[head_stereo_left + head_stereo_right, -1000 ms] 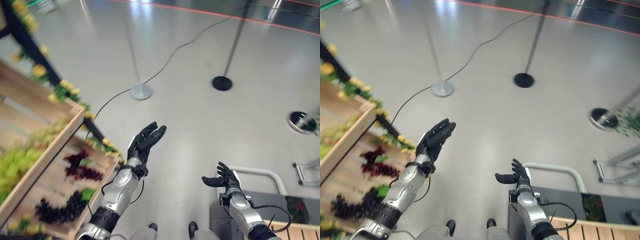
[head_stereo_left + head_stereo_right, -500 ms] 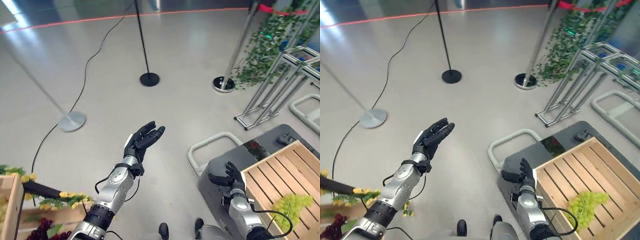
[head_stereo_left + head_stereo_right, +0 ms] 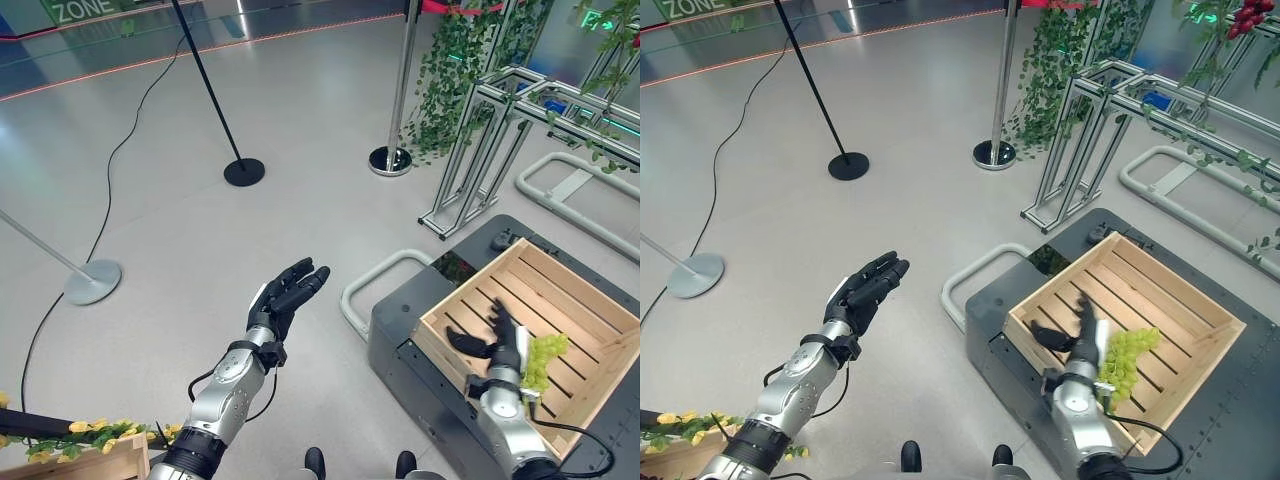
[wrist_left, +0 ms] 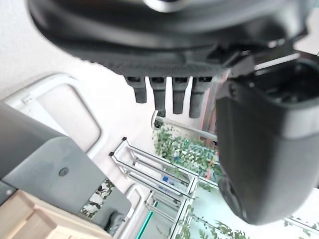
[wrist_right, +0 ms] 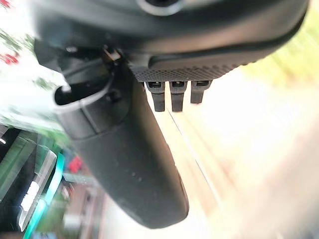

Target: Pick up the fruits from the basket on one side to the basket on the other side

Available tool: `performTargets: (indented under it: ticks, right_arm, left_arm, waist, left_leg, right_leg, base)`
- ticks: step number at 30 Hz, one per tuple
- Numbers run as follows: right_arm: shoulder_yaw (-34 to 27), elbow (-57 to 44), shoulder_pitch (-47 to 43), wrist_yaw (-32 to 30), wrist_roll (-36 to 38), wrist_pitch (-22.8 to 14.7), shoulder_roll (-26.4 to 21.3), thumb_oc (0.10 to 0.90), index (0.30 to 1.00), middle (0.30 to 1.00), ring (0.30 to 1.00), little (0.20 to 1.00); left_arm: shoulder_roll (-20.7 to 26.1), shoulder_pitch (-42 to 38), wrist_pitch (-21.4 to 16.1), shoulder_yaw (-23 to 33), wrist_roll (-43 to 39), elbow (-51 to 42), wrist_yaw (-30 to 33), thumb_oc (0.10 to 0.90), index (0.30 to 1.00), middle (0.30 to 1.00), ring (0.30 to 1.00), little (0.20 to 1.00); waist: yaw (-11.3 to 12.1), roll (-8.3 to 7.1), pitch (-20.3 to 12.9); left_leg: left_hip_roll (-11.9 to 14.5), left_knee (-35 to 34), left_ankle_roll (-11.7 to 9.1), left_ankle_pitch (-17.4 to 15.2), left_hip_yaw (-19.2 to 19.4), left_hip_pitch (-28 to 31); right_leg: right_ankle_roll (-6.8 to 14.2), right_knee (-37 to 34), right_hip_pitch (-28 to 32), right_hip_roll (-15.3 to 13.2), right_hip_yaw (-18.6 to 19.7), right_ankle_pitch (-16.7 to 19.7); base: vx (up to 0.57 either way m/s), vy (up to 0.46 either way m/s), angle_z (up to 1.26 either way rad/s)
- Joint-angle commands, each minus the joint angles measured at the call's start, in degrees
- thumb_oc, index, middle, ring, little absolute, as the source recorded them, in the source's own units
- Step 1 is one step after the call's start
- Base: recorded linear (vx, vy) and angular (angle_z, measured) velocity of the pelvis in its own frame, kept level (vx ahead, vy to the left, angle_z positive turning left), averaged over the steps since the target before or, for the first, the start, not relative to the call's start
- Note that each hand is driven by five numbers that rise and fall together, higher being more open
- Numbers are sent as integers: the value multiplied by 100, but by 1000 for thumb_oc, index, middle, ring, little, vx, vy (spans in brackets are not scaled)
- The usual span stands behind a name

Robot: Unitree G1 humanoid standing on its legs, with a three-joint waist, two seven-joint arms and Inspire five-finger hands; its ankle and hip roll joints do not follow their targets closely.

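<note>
A bunch of green grapes lies in a slatted wooden crate at the lower right. My right hand is open above the crate's near side, just left of the grapes; I cannot tell whether it touches them. In the right wrist view its fingers are straight and hold nothing. My left hand is open over bare floor at centre left, palm facing inward and empty, with its straight fingers showing in the left wrist view.
The crate rests on a dark grey cart with a white tube rail. A metal frame draped with ivy stands behind it. Stanchion bases sit on the floor. A crate corner with yellow flowers is at the lower left.
The camera has swung right: the fruit shelves on the left mostly left the picture and the crate with green grapes came in. My right hand now hangs over that crate. Both hands stay open.
</note>
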Motion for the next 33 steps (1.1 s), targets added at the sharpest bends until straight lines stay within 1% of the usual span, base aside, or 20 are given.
performTargets:
  ticks: [1,4,6,7,8,10,11,13,14,15,17,19,22,24,28,33]
  right_arm:
    - [-280,-273,-798,-789,-631,-548,-677,800,900,900,900,900]
    - [-339,-250,-1006,-780,-658,-335,-924,800,900,900,900,900]
    - [-337,-265,-1250,-744,-578,4,-1093,800,900,900,900,900]
    - [-330,-251,-1318,-741,-555,87,-1133,800,900,900,900,900]
    - [-293,-171,-1528,-784,-405,287,-1246,800,900,900,900,900]
    - [-239,-33,-1807,-875,-213,427,-1337,800,900,900,900,900]
    - [-201,139,-2097,-890,-98,583,-1443,800,900,900,900,900]
    - [-140,299,-2312,-739,75,787,-1539,800,900,900,900,900]
    - [-2,476,-2619,-526,344,1102,-1621,800,900,900,900,900]
    - [77,590,-2747,-389,474,1240,-1673,800,900,900,900,900]
    - [157,754,-2883,-199,666,1342,-1751,800,900,900,900,900]
    - [281,1040,-3080,-9,830,1429,-1869,800,900,900,900,900]
    - [343,1330,-3271,96,1015,1589,-1915,800,900,900,900,900]
    - [344,1434,-3340,95,1153,1710,-1908,800,900,900,900,900]
    - [271,1667,-3365,-7,1140,1784,-1856,800,900,900,900,900]
    - [114,1866,-3259,-367,1167,1841,-1774,800,900,900,900,900]
  left_arm:
    - [156,-446,-239,55,81,-483,-205,800,900,900,900,900]
    - [191,-467,-229,-54,69,-572,-261,800,900,900,900,900]
    - [234,-549,-259,-139,51,-664,-258,800,900,900,900,900]
    - [247,-578,-274,-153,45,-678,-260,800,900,900,900,900]
    - [295,-671,-323,-189,41,-705,-294,800,900,900,900,900]
    - [338,-797,-381,-256,79,-761,-282,800,900,900,900,900]
    - [387,-949,-442,-322,53,-759,-286,800,900,900,900,900]
    - [415,-1057,-510,-370,4,-740,-300,800,900,900,900,900]
    - [434,-1199,-608,-435,-32,-722,-272,800,900,900,900,900]
    - [451,-1264,-680,-464,-30,-713,-244,800,900,900,900,900]
    - [474,-1314,-767,-485,4,-723,-225,800,900,900,900,900]
    - [530,-1433,-897,-543,-27,-689,-215,800,900,900,900,900]
    - [519,-1466,-977,-590,-50,-604,-200,800,900,900,900,900]
    - [502,-1486,-1038,-636,-26,-556,-167,800,900,900,900,900]
    - [470,-1524,-1110,-682,-19,-538,-107,800,900,900,900,900]
    - [369,-1567,-1181,-771,47,-563,2,800,900,900,900,900]
  waist:
    - [-22,-85,-111]
    - [2,-73,-29]
    - [13,-69,51]
    - [16,-68,76]
    - [26,-64,155]
    - [38,-59,270]
    - [52,-53,402]
    - [56,-42,515]
    - [65,-20,681]
    - [61,-10,780]
    - [64,6,917]
    - [56,14,1195]
    - [41,22,1425]
    - [21,39,1544]
    - [-38,80,1681]
    - [-150,115,1807]
  left_leg:
    - [-90,431,-62,-363,-293,-203]
    - [-68,411,-68,-334,-295,-223]
    - [-60,397,-81,-308,-306,-280]
    - [-58,396,-85,-300,-310,-302]
    - [-55,408,-98,-280,-326,-381]
    - [-47,469,-116,-260,-345,-498]
    - [-51,579,-135,-260,-383,-635]
    - [-67,755,-153,-290,-410,-777]
    - [-96,1004,-173,-324,-443,-964]
    - [-104,1159,-178,-357,-449,-1069]
    - [-106,1364,-176,-403,-453,-1208]
    - [-122,1838,-165,-544,-419,-1470]
    - [-163,2337,-117,-728,-404,-1739]
    - [-184,2496,-82,-788,-384,-1850]
    - [-214,2637,-33,-859,-318,-1920]
    - [-243,2642,11,-905,-209,-1877]
  right_leg:
    - [-145,363,-157,-89,35,106]
    - [-157,304,-159,-56,44,138]
    - [-162,268,-193,-40,54,165]
    - [-165,268,-211,-38,52,168]
    - [-172,280,-272,-34,46,171]
    - [-188,325,-361,-32,33,169]
    - [-213,401,-453,-36,15,152]
    - [-235,502,-541,-50,-2,120]
    - [-272,646,-656,-80,-24,85]
    - [-299,749,-727,-95,-37,57]
    - [-330,899,-833,-120,-55,19]
    - [-406,1221,-1039,-162,-95,-61]
    - [-482,1572,-1287,-182,-72,-134]
    - [-498,1738,-1427,-189,-48,-157]
    - [-520,1884,-1551,-171,52,-184]
    - [-497,1887,-1572,-146,196,-158]
  base:
    - [-11,-84,-2]
    - [-18,-82,-5]
    - [-55,-70,-4]
    - [-105,-74,-5]
    - [-132,-77,-4]
    - [-145,-83,-1]
    - [-143,-71,0]
    - [-139,-44,3]
    - [-145,-8,7]
    - [-170,0,5]
    - [-125,6,3]
    - [-145,5,4]
    - [-79,15,-4]
    - [-70,49,-3]
    - [-45,59,-8]
    - [-40,60,-13]
